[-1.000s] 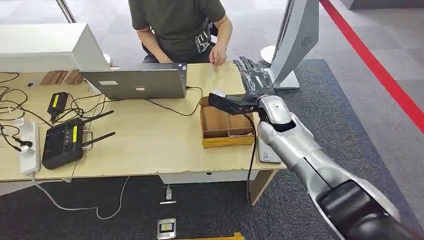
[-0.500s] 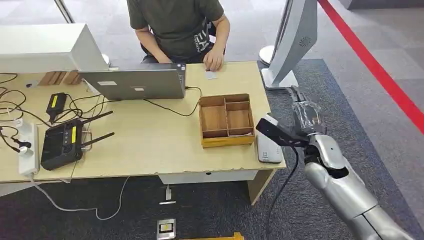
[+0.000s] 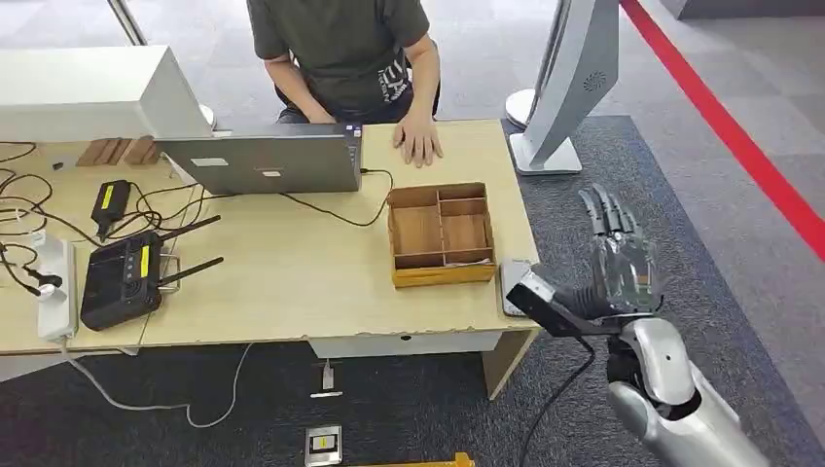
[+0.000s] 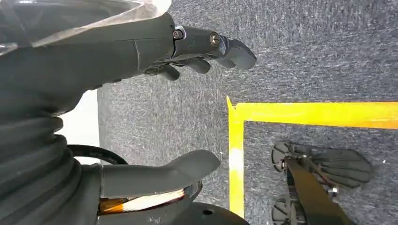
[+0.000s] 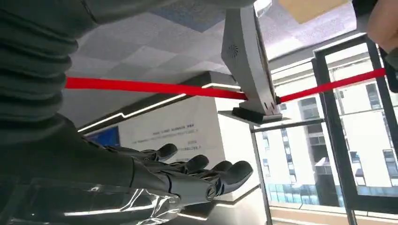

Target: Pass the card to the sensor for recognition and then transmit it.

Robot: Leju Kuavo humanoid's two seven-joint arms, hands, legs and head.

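Right robot hand (image 3: 615, 263) empty, fingers spread — withdrawn off table (image 3: 292, 292); person's hand (image 3: 419, 142) covers card.

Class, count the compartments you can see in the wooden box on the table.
5. In the wooden box: one large compartment on the left, two smaller ones on the right, a rear one and a middle one, and two narrow ones along the front.

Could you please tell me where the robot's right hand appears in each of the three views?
Head view: the right hand is at lower right, fingers spread, over carpet beside the table.
Right wrist view: the right hand lies along the bottom, fingers extended.
Left wrist view: this faces the floor, with the left hand above yellow tape.
Shared landmark: the grey stand, top centre in the right wrist view.
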